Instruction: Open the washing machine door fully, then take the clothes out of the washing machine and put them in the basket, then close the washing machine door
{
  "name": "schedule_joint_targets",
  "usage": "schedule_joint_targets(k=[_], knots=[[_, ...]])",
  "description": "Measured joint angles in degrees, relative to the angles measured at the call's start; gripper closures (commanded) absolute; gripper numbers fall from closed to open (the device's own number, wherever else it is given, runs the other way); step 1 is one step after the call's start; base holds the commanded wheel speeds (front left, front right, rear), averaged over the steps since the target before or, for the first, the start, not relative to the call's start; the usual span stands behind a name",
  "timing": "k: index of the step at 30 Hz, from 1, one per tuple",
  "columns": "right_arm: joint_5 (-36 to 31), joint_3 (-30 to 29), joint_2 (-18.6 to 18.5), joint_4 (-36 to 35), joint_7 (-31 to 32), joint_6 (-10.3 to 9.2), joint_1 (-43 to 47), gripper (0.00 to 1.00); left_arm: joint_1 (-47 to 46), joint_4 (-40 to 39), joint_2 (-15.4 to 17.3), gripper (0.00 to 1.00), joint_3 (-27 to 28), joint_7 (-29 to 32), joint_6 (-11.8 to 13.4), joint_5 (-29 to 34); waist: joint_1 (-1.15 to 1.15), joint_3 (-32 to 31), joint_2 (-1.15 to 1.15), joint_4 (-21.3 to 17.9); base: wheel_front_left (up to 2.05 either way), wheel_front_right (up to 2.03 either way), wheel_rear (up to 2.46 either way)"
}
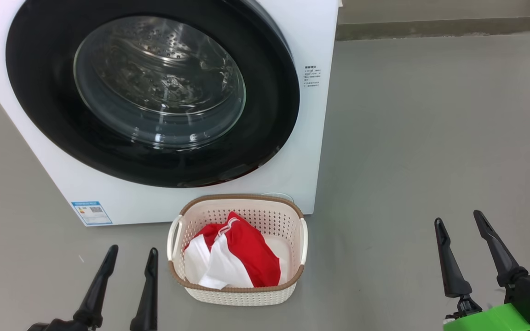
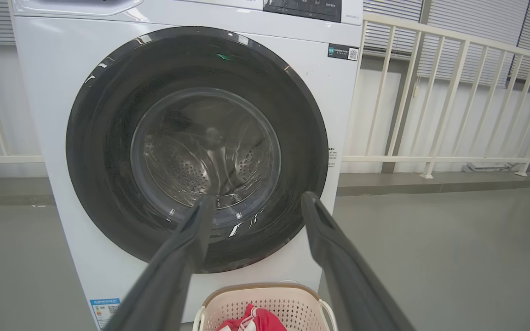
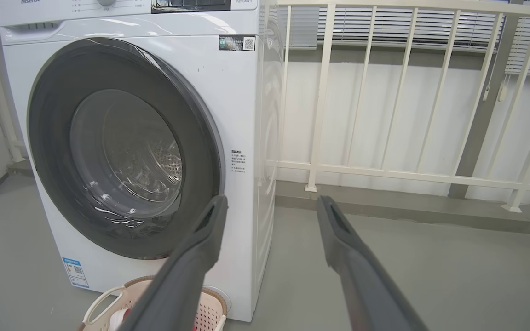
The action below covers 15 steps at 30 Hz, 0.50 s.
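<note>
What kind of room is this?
Probably a laundry area, maybe a balcony: a white washing machine, a basket of clothes on the grey floor, and a white railing behind.

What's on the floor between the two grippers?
In the head view, the basket holding red and white clothes sits between the left gripper and right gripper.

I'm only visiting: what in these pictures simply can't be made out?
- Head view: the clothes hide the floor of the basket.
- Head view: glare on the washing machine door blurs the drum; any contents unclear.
- Head view: the small print on the washing machine is unreadably tiny.
- Left wrist view: the control panel is cut off by the top edge.
</note>
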Motion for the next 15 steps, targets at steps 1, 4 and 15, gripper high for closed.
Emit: schedule_joint_targets(k=[1,4,15], knots=[[0.0,0.0,0.0,0.0,0.0,0.00,0.1,0.00,0.0,0.0,0.0,0.00,0.0,0.0,0.0,0.0,0.00,-0.1,0.00,0.0,0.00,0.00,0.00],[0.0,0.0,0.0,0.0,0.0,0.00,0.4,0.00,0.0,0.0,0.0,0.00,-0.1,0.0,-0.1,-0.2,0.00,-0.3,0.00,0.2,0.00,0.00,0.00],[0.0,0.5,1.1,5.0,0.0,0.01,1.9,1.00,2.5,4.7,-0.3,1.00,-1.0,0.2,-0.5,-0.7,0.00,-0.6,0.00,0.5,0.00,0.00,0.00]])
